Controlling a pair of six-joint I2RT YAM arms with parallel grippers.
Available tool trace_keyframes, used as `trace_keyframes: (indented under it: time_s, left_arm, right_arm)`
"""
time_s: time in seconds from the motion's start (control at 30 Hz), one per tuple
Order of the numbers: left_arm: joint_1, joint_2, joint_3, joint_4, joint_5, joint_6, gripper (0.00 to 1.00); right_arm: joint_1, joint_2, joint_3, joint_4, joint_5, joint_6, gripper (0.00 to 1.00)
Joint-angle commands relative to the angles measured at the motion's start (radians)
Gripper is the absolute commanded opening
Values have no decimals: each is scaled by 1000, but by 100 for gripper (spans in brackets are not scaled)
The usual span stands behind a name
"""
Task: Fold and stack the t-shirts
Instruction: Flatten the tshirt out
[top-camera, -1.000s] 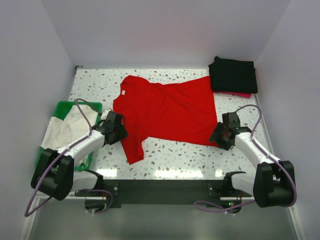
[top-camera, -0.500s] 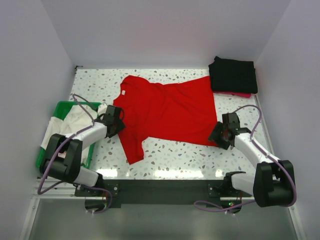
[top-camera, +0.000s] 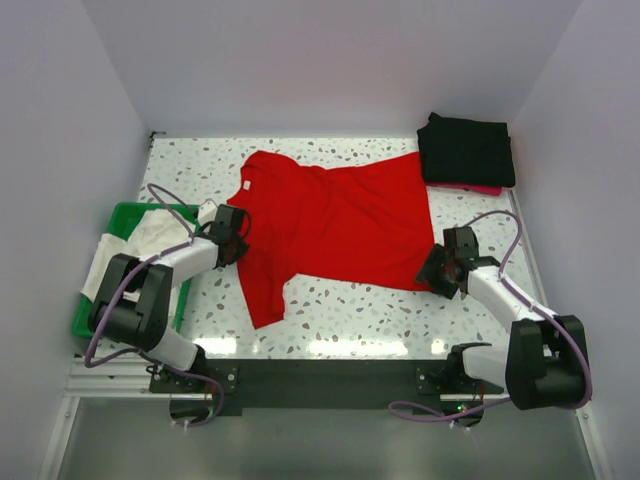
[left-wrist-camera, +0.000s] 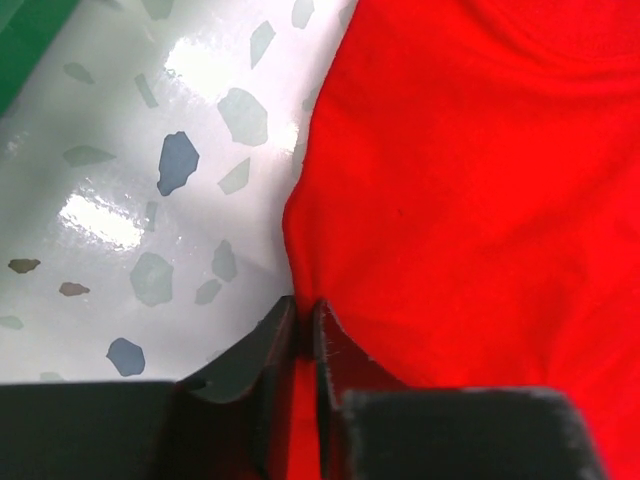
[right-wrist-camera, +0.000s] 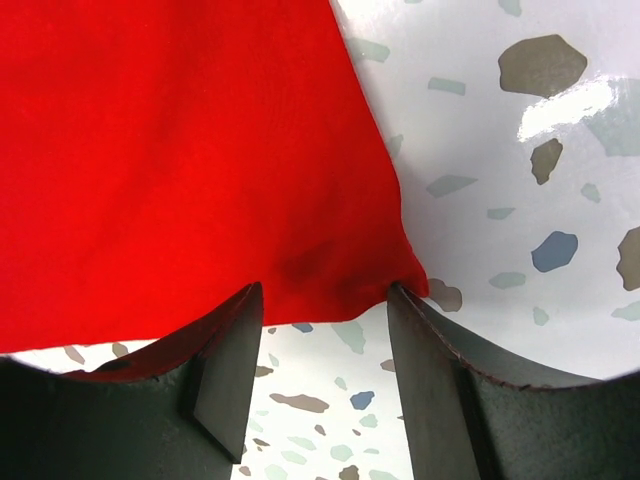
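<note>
Here left hand clamps red t-shirt edge, pinched cloth largely hidden; right hand gapes around hem corner.

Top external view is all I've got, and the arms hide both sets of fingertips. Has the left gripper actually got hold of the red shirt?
Observer: Yes. In the left wrist view the left gripper has its jaws nearly together on the edge of the red t-shirt, with a thin fold of cloth between them.
Operator: And the right one?
Observer: The right gripper is open. The shirt's hem corner lies between its fingers, unclamped.
Operator: Is that corner flat?
Observer: It is slightly creased near the edge and lies on the speckled table.
</note>
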Motion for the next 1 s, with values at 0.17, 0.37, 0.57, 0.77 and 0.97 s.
trace_keyframes:
  time_s: [0.17,0.37,0.57,0.77,0.97]
  left_arm:
    - [6,-29,38,-13,-13,-7,0]
    - [8,-109,30,-76,-53,-7,0]
    - [9,-149,19,-91,-50,12,0]
    - [9,-175,27,-116,-45,30,0]
    - [9,-263,59,-180,-50,62,0]
  right_arm:
    - [1,-62,-8,-37,76,37,59]
    - [1,-25,24,-97,155,65,59]
    - [2,32,15,-63,144,72,57]
    - [1,72,25,-4,110,60,27]
    - [-1,23,100,-30,55,5,0]
